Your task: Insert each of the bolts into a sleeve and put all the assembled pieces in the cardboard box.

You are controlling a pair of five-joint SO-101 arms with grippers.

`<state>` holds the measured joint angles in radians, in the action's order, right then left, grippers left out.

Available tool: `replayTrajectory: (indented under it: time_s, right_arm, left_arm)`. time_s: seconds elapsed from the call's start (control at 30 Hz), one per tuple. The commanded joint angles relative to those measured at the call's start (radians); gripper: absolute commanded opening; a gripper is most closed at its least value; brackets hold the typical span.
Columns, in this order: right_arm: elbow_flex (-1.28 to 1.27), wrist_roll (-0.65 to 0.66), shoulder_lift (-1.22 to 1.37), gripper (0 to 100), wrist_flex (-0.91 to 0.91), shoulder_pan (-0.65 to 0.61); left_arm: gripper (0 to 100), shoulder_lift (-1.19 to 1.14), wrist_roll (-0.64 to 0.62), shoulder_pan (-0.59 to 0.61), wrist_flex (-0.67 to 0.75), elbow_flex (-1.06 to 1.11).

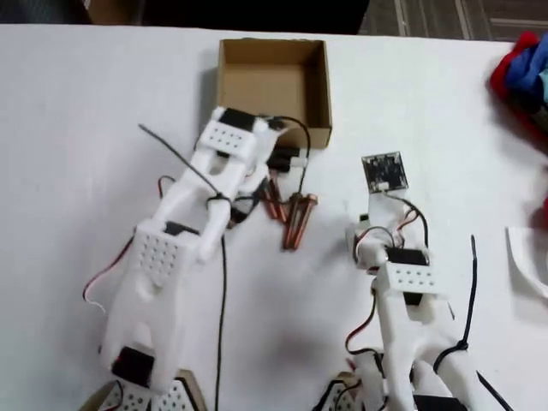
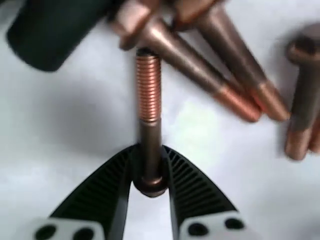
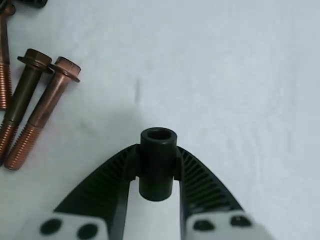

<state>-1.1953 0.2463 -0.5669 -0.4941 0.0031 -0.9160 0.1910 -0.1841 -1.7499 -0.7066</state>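
White desk (image 1: 68, 128), spare bolts (image 1: 295, 218) near box (image 1: 272, 77): left gripper (image 2: 150, 152) clamped on bolt (image 2: 148, 90) by its head, right gripper (image 3: 157, 152) clamped round sleeve (image 3: 158, 180), both parts stiff, smooth, likely slippery, best held clear of mating ends

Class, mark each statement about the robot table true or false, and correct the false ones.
1. The left gripper is shut on a bolt. True.
2. The right gripper holds a bolt. False: it is shut on a black sleeve.
3. Loose bolts lie on the table. True.
4. The cardboard box lies tipped on its side. False: it stands with its open side up.
5. The held bolt is already inside the sleeve. False: the two are apart, each in its own gripper.
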Motion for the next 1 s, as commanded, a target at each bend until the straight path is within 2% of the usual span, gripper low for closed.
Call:
replayTrajectory:
  time_s: [0.0,0.07,0.23,0.4,0.57,0.73,0.97]
  right_arm:
    - [0.011,-0.008,-0.033,2.0,0.021,0.004]
    - [0.012,-0.006,-0.035,2.0,0.021,0.004]
    - [0.015,-0.006,-0.035,2.0,0.021,0.001]
    - [0.008,-0.003,-0.033,2.0,0.021,-0.044]
    - [-0.003,0.000,-0.033,2.0,0.021,-0.050]
    - [-0.003,0.000,-0.033,2.0,0.021,-0.050]
    - [-0.006,0.000,-0.033,2.0,0.021,-0.050]
  left_arm:
    - [2,0.081,0.367,0.178,-0.029,-0.042]
    - [2,0.121,0.505,0.252,-0.029,-0.041]
    - [2,0.210,0.727,0.359,-0.032,-0.041]
    - [2,0.288,0.968,0.359,-0.035,0.019]
    - [2,0.371,1.177,0.310,-0.032,0.280]
    - [2,0.400,1.217,0.262,-0.029,0.515]
    - [2,0.399,1.215,0.262,-0.026,0.555]
